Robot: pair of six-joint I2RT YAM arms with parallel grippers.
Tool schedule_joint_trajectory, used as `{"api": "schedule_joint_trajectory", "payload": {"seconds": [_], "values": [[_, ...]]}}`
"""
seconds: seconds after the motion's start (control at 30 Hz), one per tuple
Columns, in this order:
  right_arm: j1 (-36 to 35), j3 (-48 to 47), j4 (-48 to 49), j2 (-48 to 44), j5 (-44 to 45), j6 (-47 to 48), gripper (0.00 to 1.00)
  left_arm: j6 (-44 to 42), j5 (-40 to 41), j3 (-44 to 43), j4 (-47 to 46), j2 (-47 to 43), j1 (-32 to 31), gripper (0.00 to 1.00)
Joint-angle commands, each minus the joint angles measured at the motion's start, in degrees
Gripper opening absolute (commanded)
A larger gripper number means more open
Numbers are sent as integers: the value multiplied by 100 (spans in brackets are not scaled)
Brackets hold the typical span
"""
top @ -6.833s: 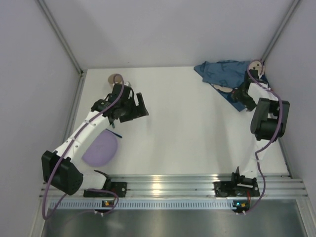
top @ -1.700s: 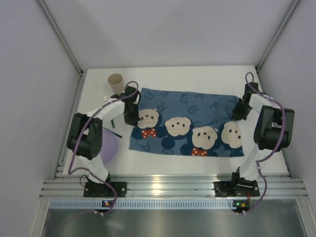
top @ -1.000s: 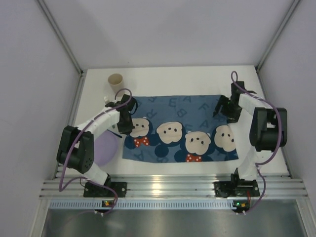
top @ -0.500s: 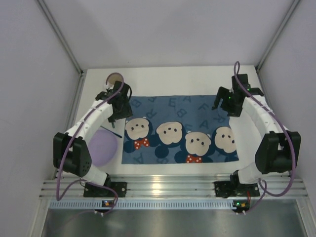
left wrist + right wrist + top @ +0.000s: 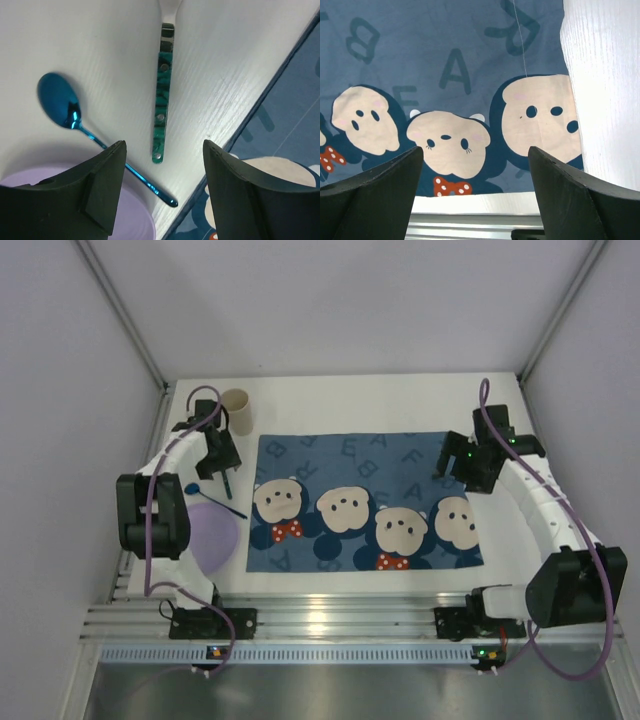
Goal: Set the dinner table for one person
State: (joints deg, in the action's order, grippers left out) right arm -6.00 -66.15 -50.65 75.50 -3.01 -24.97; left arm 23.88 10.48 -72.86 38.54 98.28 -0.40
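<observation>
Change, cloth: the blue mouse-print placemat point(image 5: 365, 500), bunched in the far right corner some seconds ago, now lies spread flat, and it has not shifted in the last half second.
Change, left arm: it has swung left, off the placemat's far left corner and out over bare tabletop; the paper cup point(image 5: 236, 410) it partly covered is now in full view.
Change, right arm: it has drawn back only slightly and remains over the cloth's right end.
Dinner table: the dinner table point(image 5: 400, 400) carries the placemat at its middle, long side parallel to the near metal rail, with white surface showing all around it.
Left arm pose: it is folded along the left edge, wrist pointing down beside the cup.
Left gripper: the left gripper point(image 5: 164, 150) has its fingers apart and holds nothing; below it lie a green-handled utensil point(image 5: 161, 100), a blue spoon point(image 5: 100, 142) and the rim of a lilac bowl point(image 5: 65, 215).
Right arm pose: it arcs from its base up the right side, wrist turned inward.
Right gripper: the right gripper point(image 5: 476, 150) stands wide apart and empty, above the cloth's rightmost mouse face.
</observation>
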Motion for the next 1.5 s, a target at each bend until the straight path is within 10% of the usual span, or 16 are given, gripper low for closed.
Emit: {"api": "schedule_joint_trajectory", "payload": {"seconds": [0.0,0.37,0.8,1.07,1.47], "values": [[-68,76,-225,-247,169,80,86,-313,-336,-351,-646,428,-4,68],[-68,85,-349,-107,274,19,86,-480,-248,-835,-770,1571,366,60],[-68,-144,-358,210,450,133,86,-358,-433,-527,-796,1704,988,0],[-68,-153,-410,-18,353,264,86,-252,280,-1133,-208,790,1130,0],[-68,137,-709,-1089,-156,-78,86,757,956,-1960,786,-397,-1537,0]]}}
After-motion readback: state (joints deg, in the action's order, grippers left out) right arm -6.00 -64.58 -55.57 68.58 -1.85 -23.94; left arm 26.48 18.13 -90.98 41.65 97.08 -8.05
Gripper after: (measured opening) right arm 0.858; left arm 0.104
